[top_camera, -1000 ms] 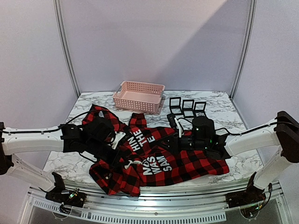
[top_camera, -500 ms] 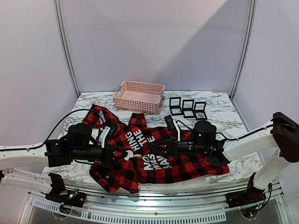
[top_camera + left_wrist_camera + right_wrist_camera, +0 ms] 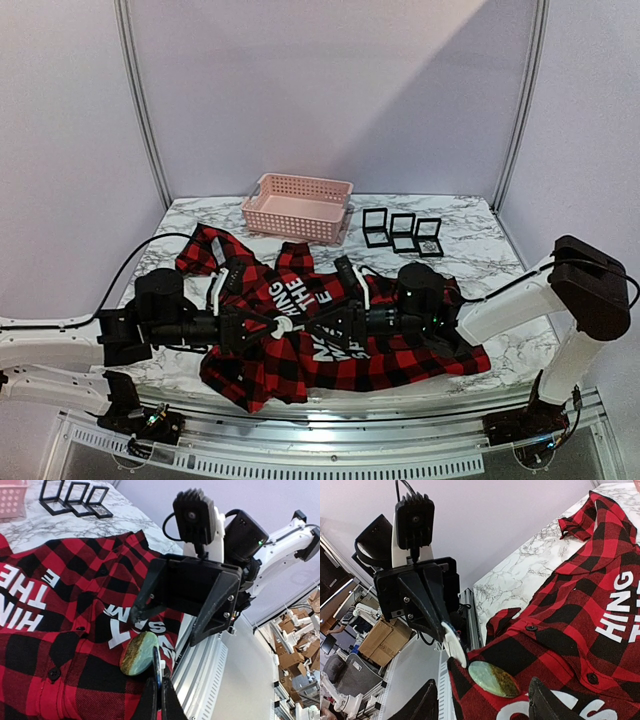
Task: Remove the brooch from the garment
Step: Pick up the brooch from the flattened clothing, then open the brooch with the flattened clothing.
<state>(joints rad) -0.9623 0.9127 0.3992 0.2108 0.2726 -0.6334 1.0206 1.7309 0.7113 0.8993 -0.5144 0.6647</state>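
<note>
Garment (image 3: 400,360): red-and-black plaid, white lettering, spread on marble table (image 3: 480,250). Brooch (image 3: 494,678): oval green-brown stone on the cloth near its front edge, between both grippers. Left gripper (image 3: 159,680): jaws closed, tips just beside the brooch. Right gripper (image 3: 165,629): jaws open, facing it.

The left fingers (image 3: 150,702) are cut off below.

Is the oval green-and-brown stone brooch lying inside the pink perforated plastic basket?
No, the oval green-and-brown stone brooch lies on the red-and-black plaid flannel shirt, while the pink perforated plastic basket stands apart behind it.
</note>
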